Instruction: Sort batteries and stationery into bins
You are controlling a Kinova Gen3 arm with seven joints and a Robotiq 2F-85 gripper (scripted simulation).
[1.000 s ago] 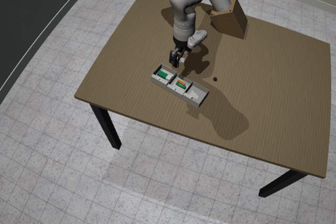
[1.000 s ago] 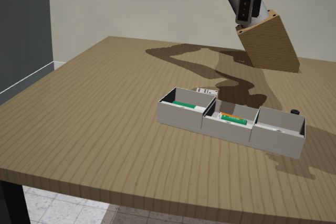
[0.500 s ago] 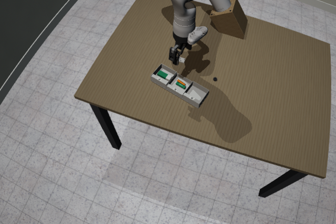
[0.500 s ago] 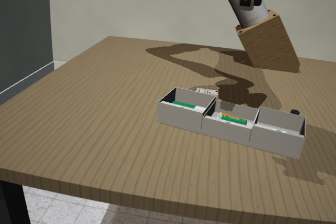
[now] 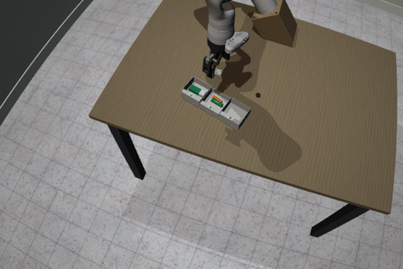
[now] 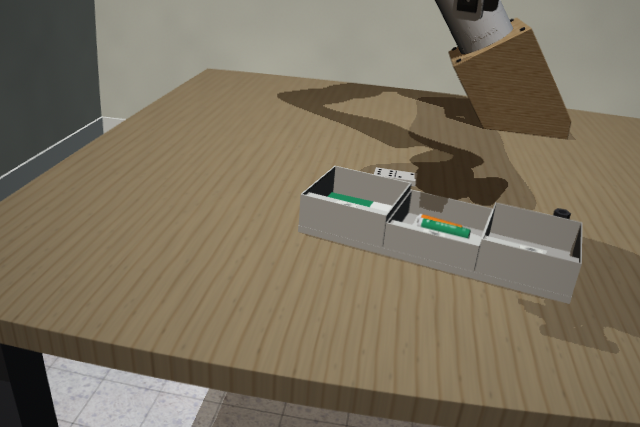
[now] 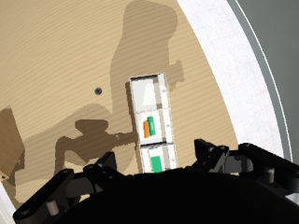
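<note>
Three grey bins stand in a row on the table; their letters are too small to read. The left bin (image 5: 188,96) (image 6: 341,223) holds a flat green and white thing (image 5: 195,89) (image 6: 350,199) (image 7: 156,163). The middle bin (image 5: 208,106) (image 6: 429,249) holds an orange battery (image 5: 217,98) (image 6: 439,219) (image 7: 146,129) and a green battery (image 5: 216,103) (image 6: 444,228) (image 7: 152,125). The right bin (image 5: 232,123) (image 6: 527,269) looks empty. My gripper (image 5: 210,68) (image 6: 478,4) (image 7: 155,154) is open and empty, high above the table behind the left and middle bins.
A white domino-like piece (image 5: 217,71) (image 6: 393,173) lies on the table just behind the bins. A small black round thing (image 5: 257,94) (image 6: 560,213) (image 7: 97,91) lies behind the right bin. The arm's wooden base block (image 5: 276,25) (image 6: 511,86) stands at the back.
</note>
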